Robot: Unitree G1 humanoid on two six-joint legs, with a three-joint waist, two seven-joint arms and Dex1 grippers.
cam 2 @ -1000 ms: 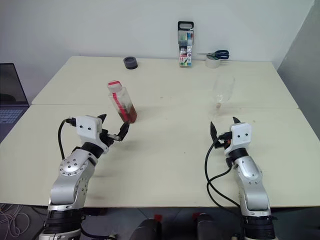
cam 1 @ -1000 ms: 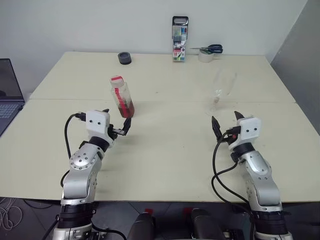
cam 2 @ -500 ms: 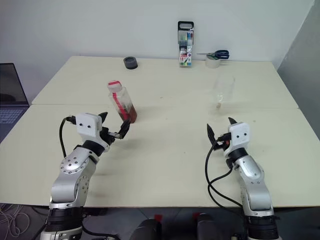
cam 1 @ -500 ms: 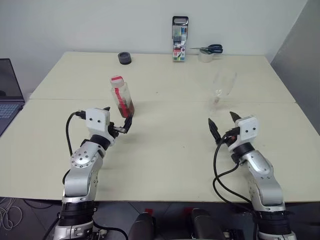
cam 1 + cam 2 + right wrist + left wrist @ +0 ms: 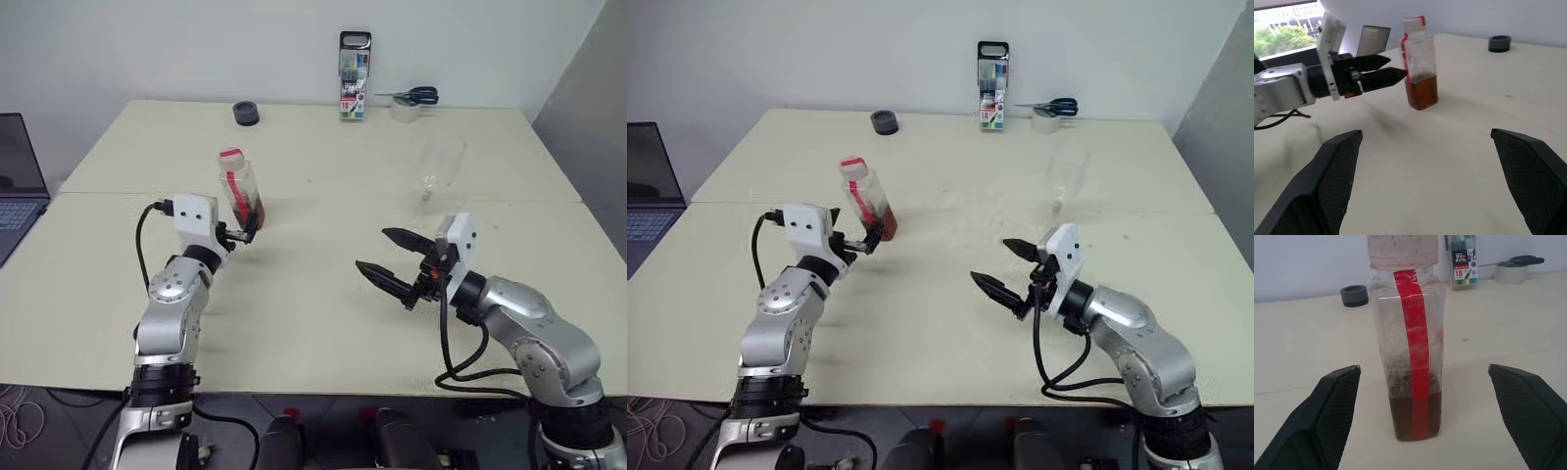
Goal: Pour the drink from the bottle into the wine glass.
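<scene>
bottle (image 5: 1409, 340) stood upright on table (image 5: 323, 294), cap on, drink (image 5: 1415, 417) low inside, straight ahead of left gripper (image 5: 242, 232) | left nearer, fingers spread wide, bottle not yet between them, arm held level | right gripper (image 5: 392, 262) spread empty, aimed across at bottle | glass (image 5: 436, 168) well apart, far right

The scene was evenly and brightly lit from above, and only soft, faint shadows were cast on the table (image 5: 323, 176). The wine glass (image 5: 438, 168) was rendered almost invisible against the pale surface. In the right wrist view, a window (image 5: 1288, 24) was washed out by daylight. The near fingers (image 5: 1327, 416) were slightly softened in both wrist views.
</scene>
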